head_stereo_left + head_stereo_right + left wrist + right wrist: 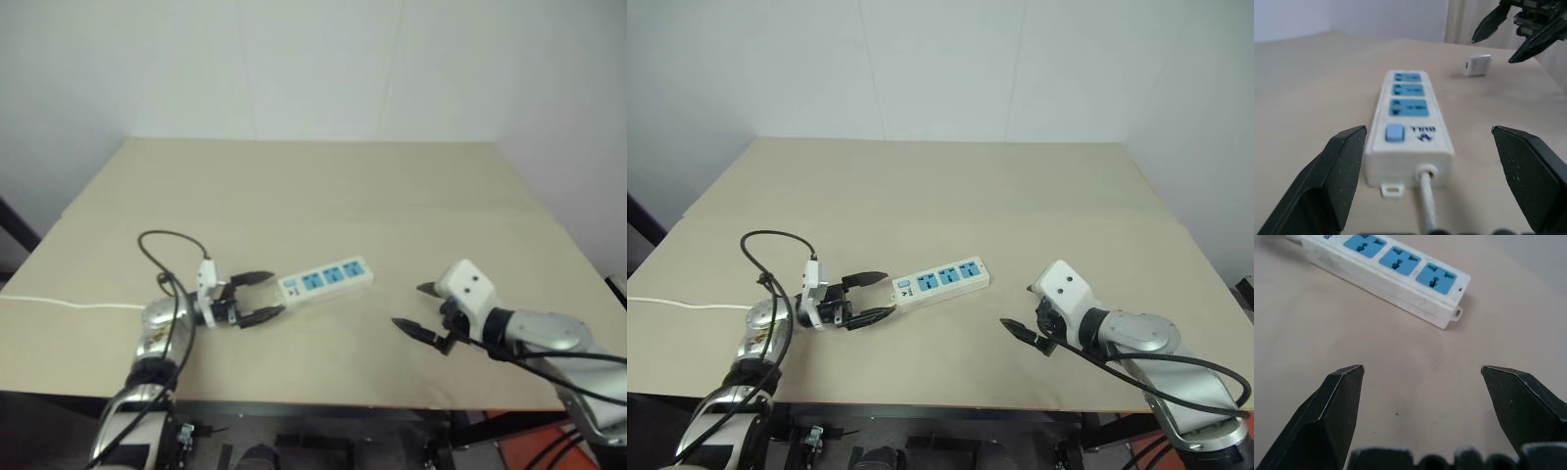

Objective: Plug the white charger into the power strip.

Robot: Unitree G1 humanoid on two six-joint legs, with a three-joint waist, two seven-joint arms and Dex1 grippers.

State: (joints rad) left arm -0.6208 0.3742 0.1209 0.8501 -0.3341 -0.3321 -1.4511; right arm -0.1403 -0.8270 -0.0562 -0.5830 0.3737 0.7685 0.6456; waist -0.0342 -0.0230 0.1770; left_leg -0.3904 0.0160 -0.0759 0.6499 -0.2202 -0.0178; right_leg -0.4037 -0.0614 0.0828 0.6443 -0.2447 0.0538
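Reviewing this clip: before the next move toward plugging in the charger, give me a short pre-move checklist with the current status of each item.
1. Left gripper open at the cord end of the power strip, not clamped on it: ok.
2. Right gripper open, nothing held: ok.
3. Power strip lying flat, blue sockets facing up: ok.
4. White charger on the table, not held: not ok.
5. All three sockets free: ok.
6. Charger prong direction: cannot tell.

R end effector (pixel 1422 377) open, power strip (pixel 1396 271) ahead.
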